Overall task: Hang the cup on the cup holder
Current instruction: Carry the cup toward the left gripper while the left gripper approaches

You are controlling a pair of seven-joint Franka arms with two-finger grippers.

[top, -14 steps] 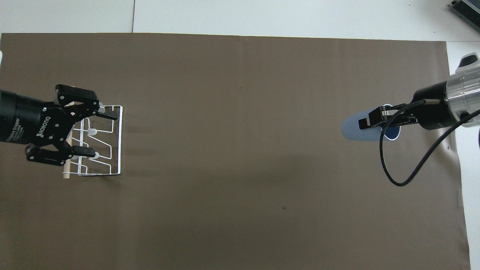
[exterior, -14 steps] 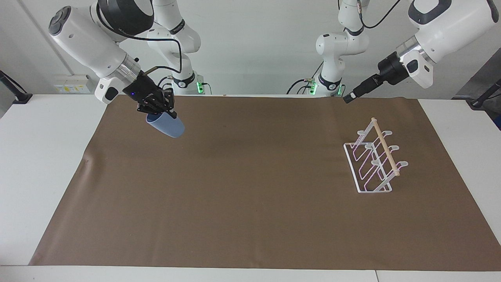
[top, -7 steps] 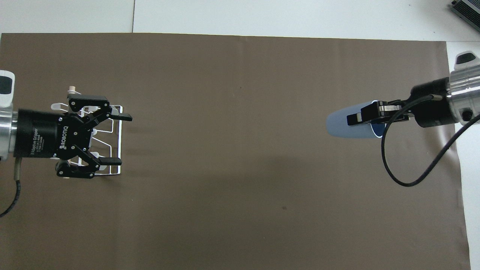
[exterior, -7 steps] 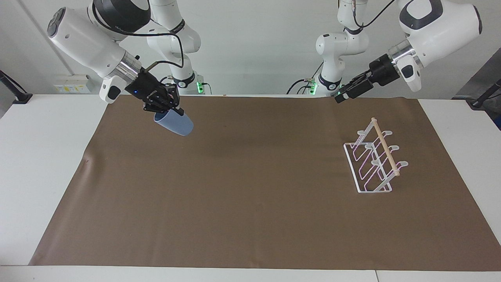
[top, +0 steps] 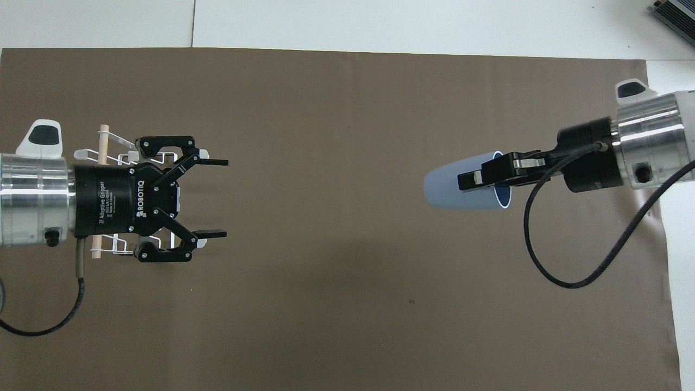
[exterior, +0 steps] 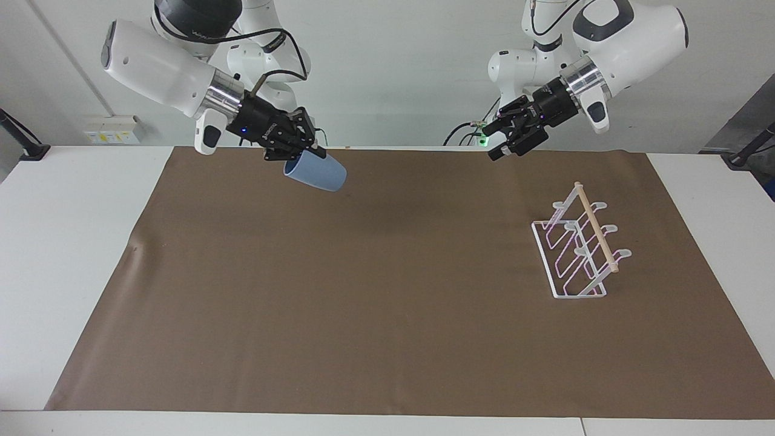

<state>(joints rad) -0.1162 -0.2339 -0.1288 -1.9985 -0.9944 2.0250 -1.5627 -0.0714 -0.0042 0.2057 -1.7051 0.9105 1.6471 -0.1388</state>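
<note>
A brown mat [exterior: 363,290] covers the white surface [exterior: 66,242]. In the facing view, the cup holder [exterior: 578,248] stands on it at four o'clock. The left claw [exterior: 505,140], fingers spread, hangs at one o'clock. The right claw [exterior: 306,148], at eleven o'clock, pinches the tilted cup [exterior: 318,172] by its rim above the mat.

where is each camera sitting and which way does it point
Facing view: high across the table, looking at the robots; both arms and bases show, the right gripper shut on the cup, the left gripper open, both raised over the mat.
Overhead view: above the robots' end, looking steeply down; only wrists and grippers show.
Shared: the cup, the cup holder, both grippers and the brown mat, half a turn apart.
</note>
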